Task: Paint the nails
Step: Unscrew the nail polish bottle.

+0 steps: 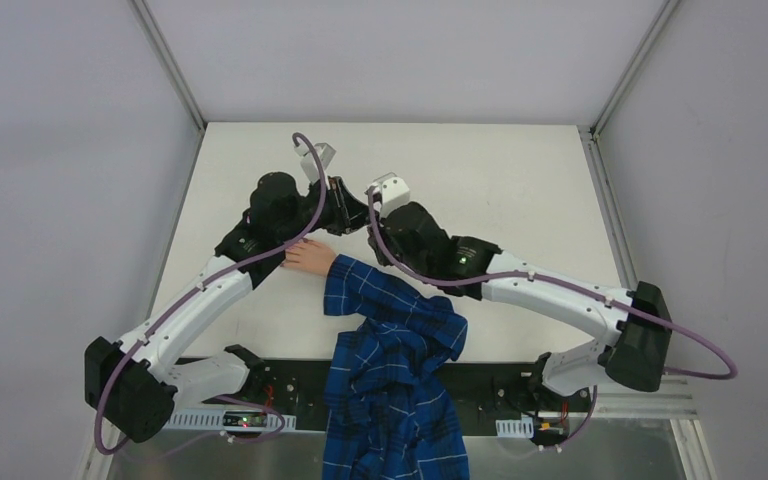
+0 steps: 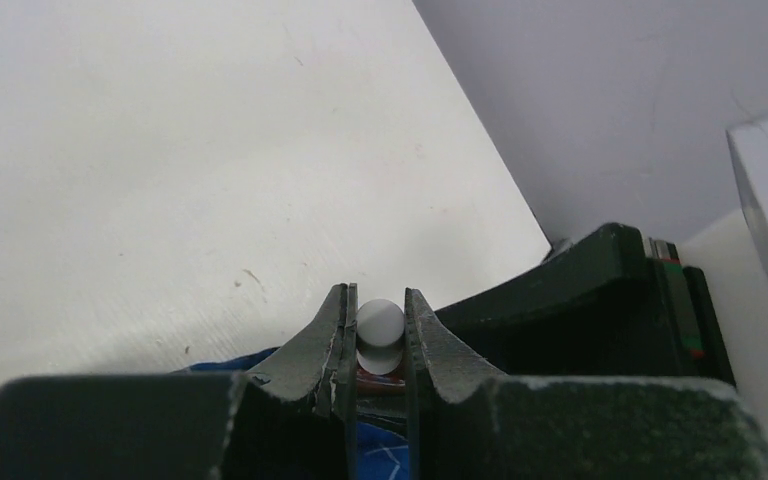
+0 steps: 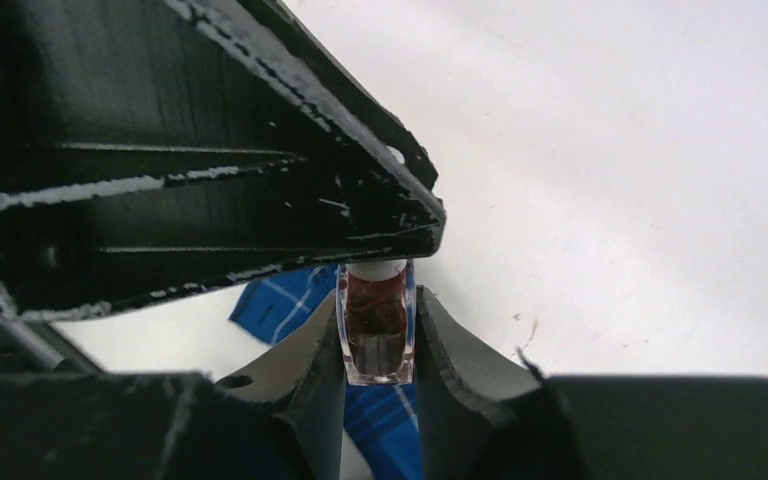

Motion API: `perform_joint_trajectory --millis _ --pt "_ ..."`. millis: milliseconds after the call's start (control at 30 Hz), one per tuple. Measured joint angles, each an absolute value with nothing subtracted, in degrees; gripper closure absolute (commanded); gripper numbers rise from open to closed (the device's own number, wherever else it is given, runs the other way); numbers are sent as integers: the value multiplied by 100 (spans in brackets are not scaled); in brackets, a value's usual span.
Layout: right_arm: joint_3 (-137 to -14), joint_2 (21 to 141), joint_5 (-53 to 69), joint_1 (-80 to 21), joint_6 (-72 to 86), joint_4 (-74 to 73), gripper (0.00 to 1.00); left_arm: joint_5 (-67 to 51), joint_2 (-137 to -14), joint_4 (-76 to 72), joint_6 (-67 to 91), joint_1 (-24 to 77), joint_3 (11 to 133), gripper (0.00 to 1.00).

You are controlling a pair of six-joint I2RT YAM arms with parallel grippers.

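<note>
Nearest your arm bases: a blue plaid sleeve (image 1: 390,310) runs up from the near edge onto the white table (image 1: 500,170).

Just past the cuff: a pale hand (image 1: 310,257) lies flat, pointing left. Its fingertips go under the left arm's wrist, so the nails cannot be seen from above. Neither wrist camera catches them either. Whether any nail carries fresh colour cannot be told.

Beyond the hand, mid-table: both grippers meet nose to nose above the surface.
- right gripper (image 3: 378,300): its fingers (image 3: 450,340) pinch a small clear bottle (image 3: 375,335), one on each side of the glass. Dark red polish shows inside. A scrap of plaid is visible below it.
- left gripper (image 2: 378,305): its fingers (image 2: 325,335) are pressed onto the round white cap (image 2: 380,322) from either side. The red of the bottle is just under the cap.

Cap sits on the bottle's neck, with no gap visible between them. I cannot tell whether it has been loosened.

Progress, as a judgement: you are early, at the opening step. Bottle picked up and braced by both arms: done. Left to do: twist the cap free, lift out the brush, carry it back to the hand, and stroke each nail.

Far side: only bare tabletop and grey walls.
</note>
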State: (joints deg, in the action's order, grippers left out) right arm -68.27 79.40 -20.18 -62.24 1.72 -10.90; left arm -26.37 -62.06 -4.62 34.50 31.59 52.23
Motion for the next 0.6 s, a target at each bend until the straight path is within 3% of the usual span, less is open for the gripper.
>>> perform_joint_trajectory --millis 267,600 --pt "-7417 8866 -3020 -6407 -248 -1026 100 -2281 -6305 -471 3476 2893 5159 100" --pt "-7594 9203 -3277 -6440 -366 -926 100 -2093 -6337 -357 3450 2801 5159 98"
